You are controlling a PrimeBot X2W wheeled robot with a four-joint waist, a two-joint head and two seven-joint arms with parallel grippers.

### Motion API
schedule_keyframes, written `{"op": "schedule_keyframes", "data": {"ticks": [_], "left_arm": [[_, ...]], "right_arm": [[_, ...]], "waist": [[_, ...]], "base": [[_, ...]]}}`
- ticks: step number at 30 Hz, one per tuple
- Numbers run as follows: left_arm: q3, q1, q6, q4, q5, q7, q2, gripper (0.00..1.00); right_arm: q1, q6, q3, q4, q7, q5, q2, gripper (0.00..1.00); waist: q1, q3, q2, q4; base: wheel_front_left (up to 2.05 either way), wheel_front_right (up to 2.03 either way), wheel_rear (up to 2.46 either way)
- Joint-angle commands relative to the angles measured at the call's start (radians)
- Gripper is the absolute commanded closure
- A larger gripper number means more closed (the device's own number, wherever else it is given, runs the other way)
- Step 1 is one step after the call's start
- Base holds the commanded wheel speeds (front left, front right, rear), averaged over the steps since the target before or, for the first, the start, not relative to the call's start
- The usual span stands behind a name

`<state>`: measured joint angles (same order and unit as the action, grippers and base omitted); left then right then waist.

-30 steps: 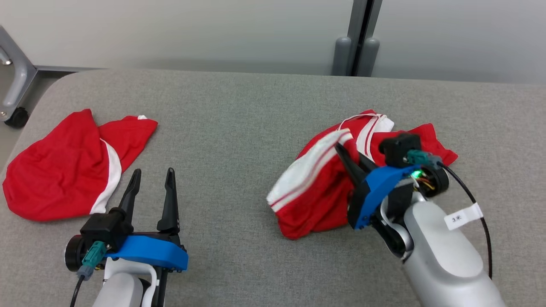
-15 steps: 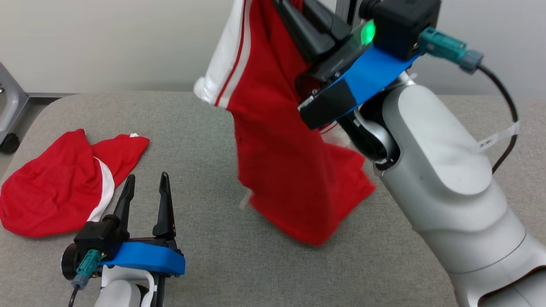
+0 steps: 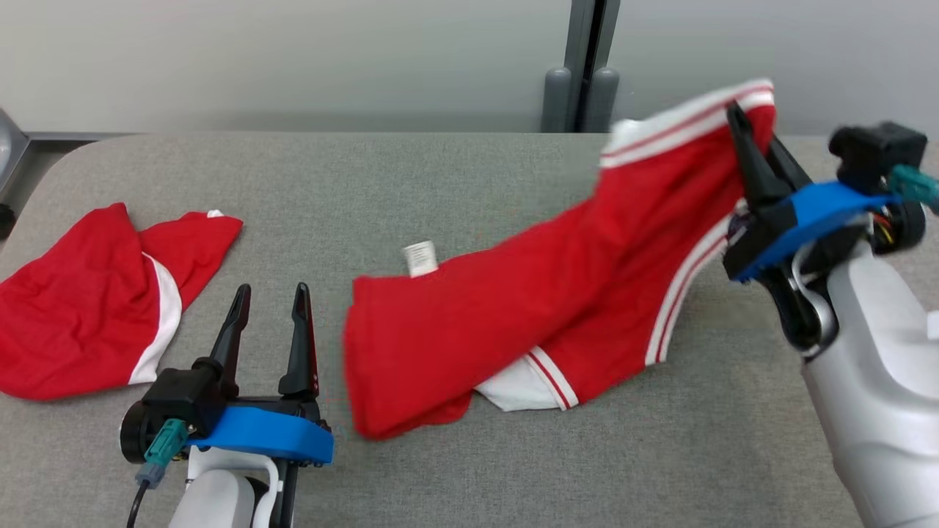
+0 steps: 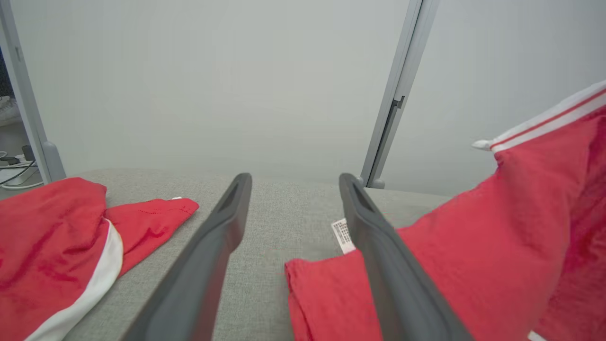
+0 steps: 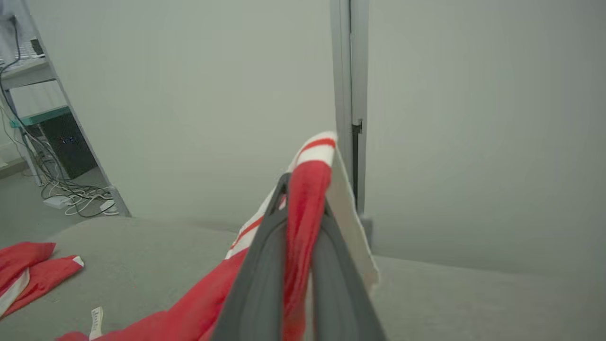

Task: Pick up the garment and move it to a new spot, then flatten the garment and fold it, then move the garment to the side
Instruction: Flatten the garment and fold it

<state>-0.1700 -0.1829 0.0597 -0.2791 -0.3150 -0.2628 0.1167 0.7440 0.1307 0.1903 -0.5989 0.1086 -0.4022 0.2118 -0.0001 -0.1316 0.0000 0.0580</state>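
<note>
A pale grey panelled wall (image 3: 293,59) is seen at the back, divided by an upright grey metal post (image 3: 587,66). In the right wrist view, metal shelving (image 5: 28,80) and loose cables (image 5: 75,196) on the floor are seen at the far left. Most of the foreground is taken up by a table covered in grey woven fabric (image 3: 440,183), rounded at its far left corner.

A red sports garment with white striped bands (image 3: 572,293) is stretched across the table's middle and right. Its striped edge is held raised over the far right side, while its other end is laid on the fabric just beside the left gripper (image 3: 271,290). A second red garment with a white band (image 3: 81,323) is left crumpled at the table's left edge, well apart.

The right gripper (image 3: 752,128) is clamped tight on the striped edge. The left gripper's fingers are spread wide over the near left, with nothing gripped.

A small white sewn-in label (image 3: 419,258) is seen at the garment's lower end. Its print cannot be read.
</note>
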Motion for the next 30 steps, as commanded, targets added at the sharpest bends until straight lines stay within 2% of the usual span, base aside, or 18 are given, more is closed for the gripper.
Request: {"op": "schedule_keyframes", "data": {"ticks": [1, 5, 12, 18, 24, 25, 26, 30], "left_arm": [[0.003, -0.014, 0.004, 0.001, 0.009, -0.003, -0.001, 0.0], [0.014, -0.025, 0.007, 0.0, 0.012, -0.003, 0.008, 0.0], [0.016, -0.032, 0.009, -0.004, 0.017, -0.003, 0.004, 0.0], [-0.001, -0.062, 0.02, 0.004, 0.026, -0.003, -0.006, 0.0], [-0.028, -0.103, 0.034, 0.006, 0.034, -0.003, -0.023, 0.0], [-0.03, -0.108, 0.035, 0.005, 0.036, -0.003, -0.027, 0.0], [-0.032, -0.112, 0.037, 0.005, 0.035, -0.003, -0.03, 0.0], [-0.033, -0.115, 0.04, -0.003, 0.04, -0.003, -0.038, 0.0]], "right_arm": [[-0.035, 0.0, -0.031, -0.024, 0.007, 0.008, 0.01, 1.0], [-0.142, 0.0, -0.134, -0.086, 0.02, 0.029, 0.019, 1.0], [-0.178, 0.0, -0.172, -0.102, -0.003, 0.053, -0.002, 1.0], [-0.017, 0.0, -0.155, -0.097, -0.026, 0.087, 0.018, 1.0], [0.172, 0.0, -0.201, -0.193, -0.023, 0.075, 0.013, 1.0], [0.192, 0.0, -0.206, -0.216, -0.021, 0.066, 0.004, 0.19], [0.204, 0.0, -0.211, -0.246, -0.035, 0.054, -0.007, 0.0], [0.199, 0.0, -0.171, -0.345, -0.103, 0.044, -0.022, 0.0]], "waist": [[0.0001, -0.015, 0.0, 0.009], [0.0001, -0.035, 0.0, -0.001], [0.0001, -0.038, 0.0, -0.021], [0.0001, -0.072, 0.0, 0.009], [0.0001, -0.126, 0.0, 0.081], [0.0001, -0.133, 0.0, 0.089], [0.0001, -0.139, 0.0, 0.095], [0.0001, -0.137, 0.0, 0.102]], "base": [[0.0, 0.0, 0.0], [0.0, 0.0, 0.0], [0.0, 0.0, 0.0], [0.0, 0.0, 0.0], [0.0, 0.0, 0.0], [0.0, 0.0, 0.0], [0.0, 0.0, 0.0], [0.0, 0.0, 0.0]]}}
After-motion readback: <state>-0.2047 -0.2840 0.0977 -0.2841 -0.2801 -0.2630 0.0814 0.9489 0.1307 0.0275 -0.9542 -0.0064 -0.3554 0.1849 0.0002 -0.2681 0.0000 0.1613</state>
